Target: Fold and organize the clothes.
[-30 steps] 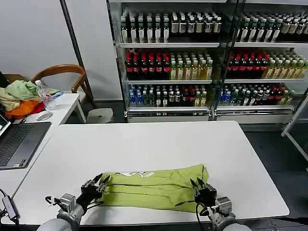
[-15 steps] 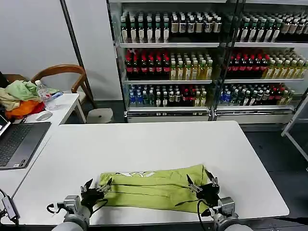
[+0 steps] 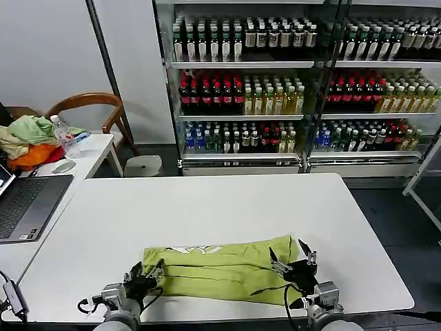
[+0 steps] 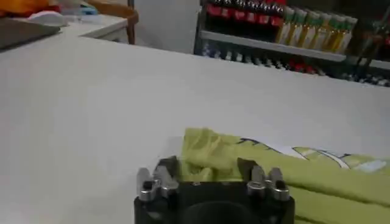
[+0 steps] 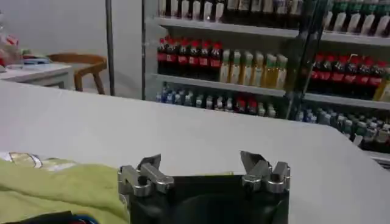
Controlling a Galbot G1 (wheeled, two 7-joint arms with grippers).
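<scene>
Lying long from side to side, the T-shirt (image 3: 220, 270) sits near the front edge of the tabletop (image 3: 207, 207). The left gripper (image 3: 143, 279) and right gripper (image 3: 293, 263) sit at its two ends, the left pinching the fabric, the right open and holding nothing.

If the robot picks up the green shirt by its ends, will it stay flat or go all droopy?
Probably droopy: the T-shirt lies in soft wrinkled folds, so its middle would likely sag. It looks thin, so likely light. The closed left pincer and open right pincer sit at its ends.
</scene>
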